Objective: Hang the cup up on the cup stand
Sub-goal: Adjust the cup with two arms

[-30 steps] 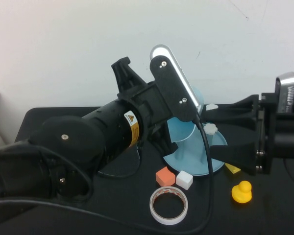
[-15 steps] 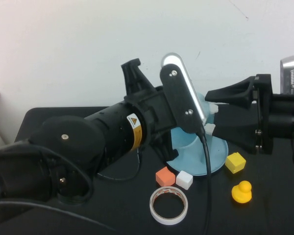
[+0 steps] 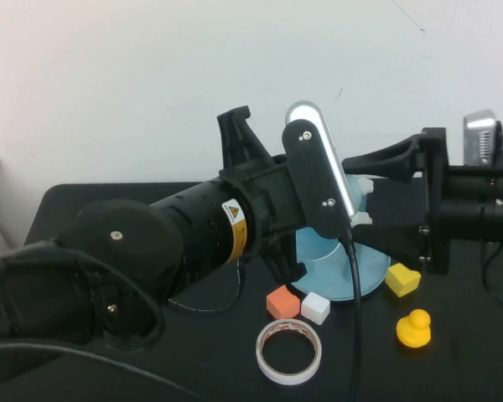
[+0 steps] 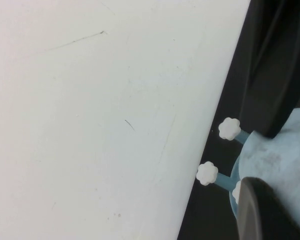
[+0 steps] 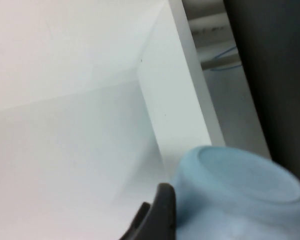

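Observation:
The cup stand (image 3: pixel 365 280) stands at mid-table, its dish partly behind my left arm. Its white flower caps (image 4: pixel 230 129) on blue posts show in the left wrist view. My left gripper (image 3: pixel 285 243) is high by the top of the stand. The gripper is shut. The light-blue cup (image 5: pixel 240 200) sits between my right gripper's fingers (image 5: pixel 160 210), bottom end showing. My right gripper (image 3: pixel 358 203) hovers over the posts from the right, open around the cup. In the high view the cup is mostly hidden.
A white tape ring (image 3: pixel 288 352) lies at the front. An orange cube (image 3: pixel 282 301) and a white cube (image 3: pixel 315 307) lie before the stand. A yellow cube (image 3: pixel 402 279) and a yellow duck (image 3: pixel 414 327) are at the right. A white wall stands behind.
My right gripper has shifted, uncovering the yellow cube. My left arm has shifted right, and the stand's dish now looks flatter.

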### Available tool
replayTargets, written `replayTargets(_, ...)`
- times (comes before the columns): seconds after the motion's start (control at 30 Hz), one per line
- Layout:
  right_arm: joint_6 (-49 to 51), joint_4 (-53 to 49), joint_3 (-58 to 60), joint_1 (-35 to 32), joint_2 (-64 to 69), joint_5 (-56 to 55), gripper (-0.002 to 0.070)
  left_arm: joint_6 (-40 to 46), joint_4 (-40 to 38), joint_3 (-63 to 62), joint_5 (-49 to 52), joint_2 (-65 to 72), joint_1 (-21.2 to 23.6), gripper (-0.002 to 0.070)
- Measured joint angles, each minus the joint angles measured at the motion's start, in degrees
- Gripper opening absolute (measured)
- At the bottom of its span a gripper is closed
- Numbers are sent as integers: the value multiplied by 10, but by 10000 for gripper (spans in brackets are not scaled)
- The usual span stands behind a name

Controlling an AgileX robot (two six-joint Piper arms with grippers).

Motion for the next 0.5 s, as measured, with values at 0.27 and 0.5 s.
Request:
replayTargets(0.27,35,5,-21,29,7,-9,693,0,0,0,-2,1,0,6)
replayTargets(0.5,36,5,-32,53,8,-44,693,1,0,0,0,1,0,6)
